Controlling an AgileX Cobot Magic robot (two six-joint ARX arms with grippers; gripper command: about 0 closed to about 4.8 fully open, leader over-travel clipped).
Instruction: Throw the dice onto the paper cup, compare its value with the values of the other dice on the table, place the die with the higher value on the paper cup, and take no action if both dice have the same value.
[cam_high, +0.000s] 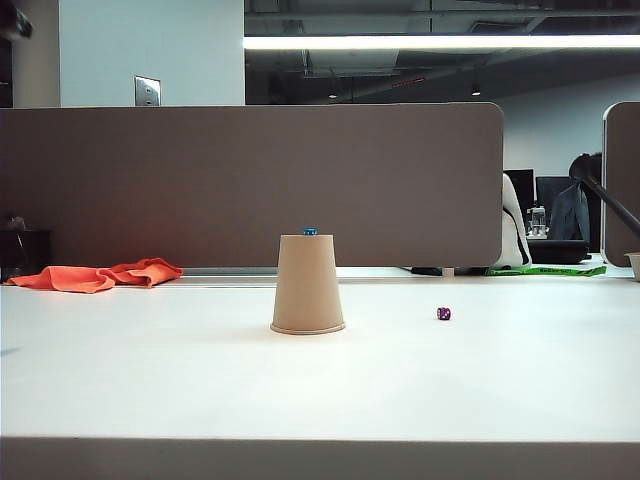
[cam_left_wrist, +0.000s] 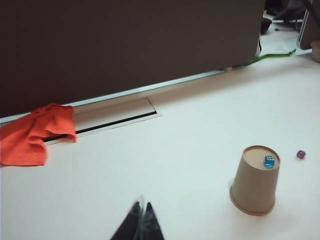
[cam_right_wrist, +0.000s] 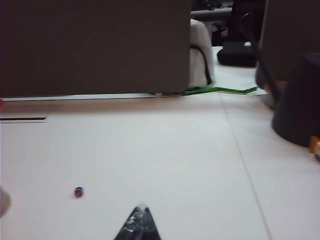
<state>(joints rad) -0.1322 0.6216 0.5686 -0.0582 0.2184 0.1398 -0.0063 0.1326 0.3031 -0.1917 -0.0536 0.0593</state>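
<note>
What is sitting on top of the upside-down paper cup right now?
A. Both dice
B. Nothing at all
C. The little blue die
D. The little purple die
C: the blue die rests on the upturned base of the paper cup, while the purple die lies on the table beside it; both grippers are shut and away from the cup.

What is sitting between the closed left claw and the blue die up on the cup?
Nothing visible. In the left wrist view only bare white table lies between the shut left gripper and the upside-down paper cup, where the blue die rests.
</note>
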